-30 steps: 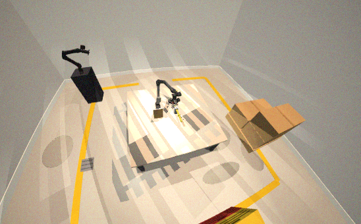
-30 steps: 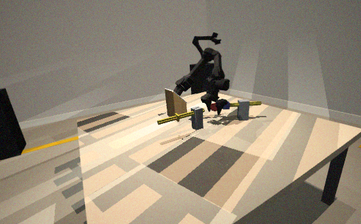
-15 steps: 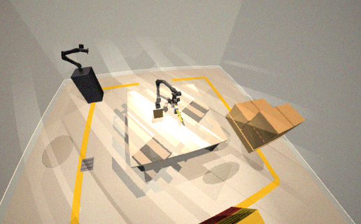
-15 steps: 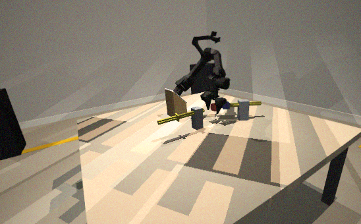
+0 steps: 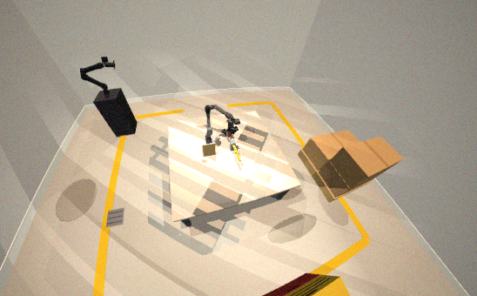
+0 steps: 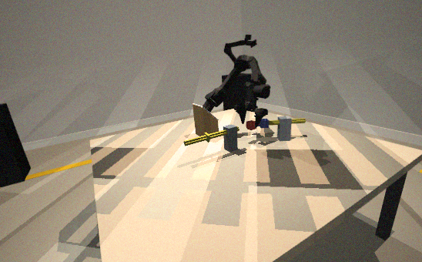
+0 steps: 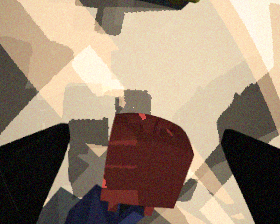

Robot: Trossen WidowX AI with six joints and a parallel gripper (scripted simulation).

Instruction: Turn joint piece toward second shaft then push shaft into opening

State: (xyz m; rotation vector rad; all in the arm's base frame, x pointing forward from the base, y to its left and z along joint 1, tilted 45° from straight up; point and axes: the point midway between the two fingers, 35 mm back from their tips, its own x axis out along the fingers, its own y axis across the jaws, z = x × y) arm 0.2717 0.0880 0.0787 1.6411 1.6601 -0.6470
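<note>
above the desk (image 5: 276, 174) (image 6: 152, 200), the end effector (image 6: 251, 119) (image 7: 148, 135) has its fingers wide apart and grips nothing, while the red joint piece (image 6: 251, 125) (image 7: 148, 160) sits beside the blue piece (image 6: 264, 123) (image 7: 93, 210) on the far shaft (image 6: 298, 121).

The joint piece (image 5: 229, 135) (image 6: 251, 125) (image 7: 148, 160) is dark red and squarish; it fills the lower middle of the wrist view, its upper edge rounded. Against it, at that view's bottom edge, shows the blue end part (image 6: 264, 123) (image 7: 96, 206) of the fixed shaft (image 6: 298, 121), a yellow rod running level through an upright grey block (image 6: 284, 129) right of centre in the exterior view. The second shaft (image 5: 237, 152) (image 6: 195, 140), yellow with a short crosspiece, passes through another upright grey block (image 6: 230, 139) near the centre there, its long part slanting toward lower left. It stands apart from the joint piece.
</note>
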